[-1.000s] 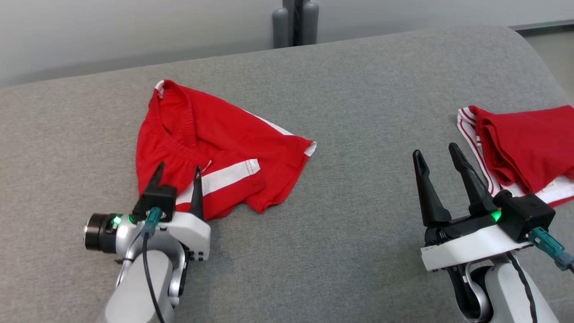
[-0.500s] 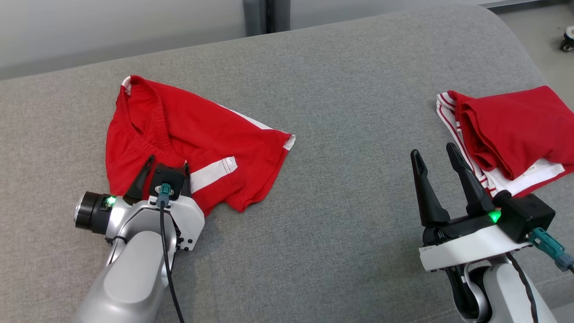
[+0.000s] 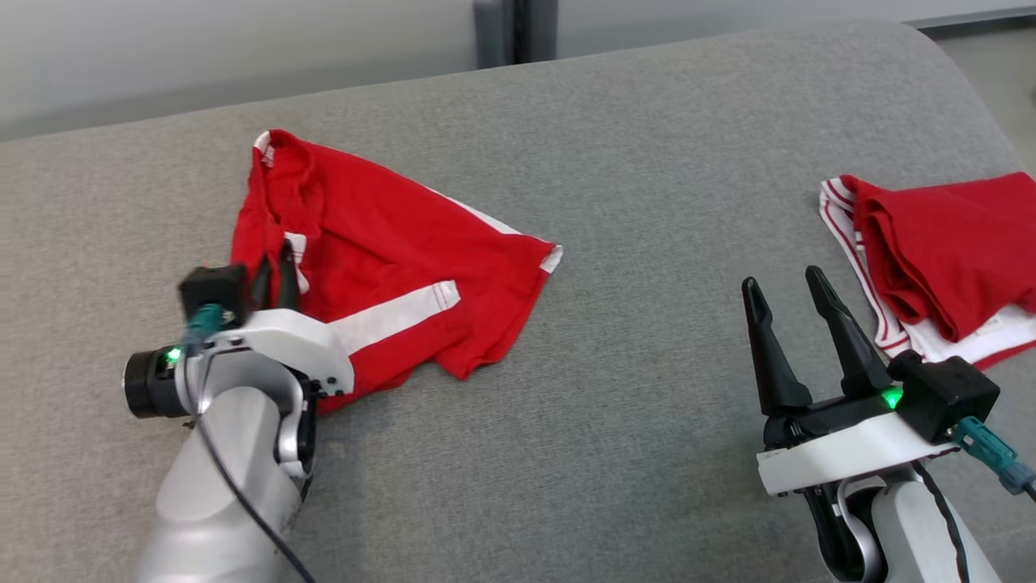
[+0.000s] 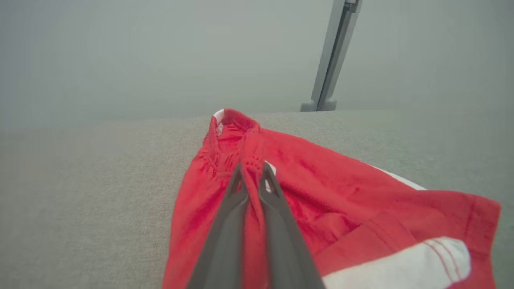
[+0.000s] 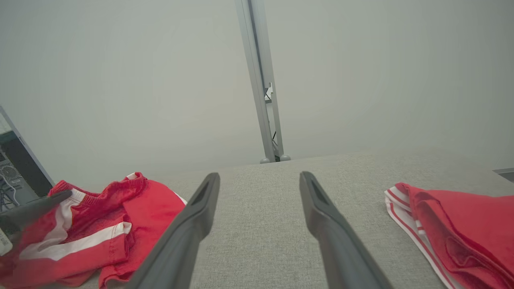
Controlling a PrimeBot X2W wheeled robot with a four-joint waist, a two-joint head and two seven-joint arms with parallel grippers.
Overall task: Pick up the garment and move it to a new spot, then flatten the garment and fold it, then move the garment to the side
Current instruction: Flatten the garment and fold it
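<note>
Pinching a ridge of red fabric, my left gripper [image 3: 275, 257] has its two dark fingers pressed together on the garment [image 3: 388, 259] close to the gathered waistband; the left wrist view shows the fabric squeezed between them. The garment is a pair of red shorts with a broad white stripe down the side and white trim at the hem. It lies crumpled and half spread on the grey cushion [image 3: 647, 202], at about ten o'clock in the head view, with its waistband corner peaking toward twelve o'clock and one leg reaching toward three o'clock. My right gripper [image 3: 789, 295] sits at about four o'clock, fingers spread wide, holding nothing, well apart from the garment. Past it at three o'clock lies a folded cloth [image 3: 947, 251], red and white
</note>
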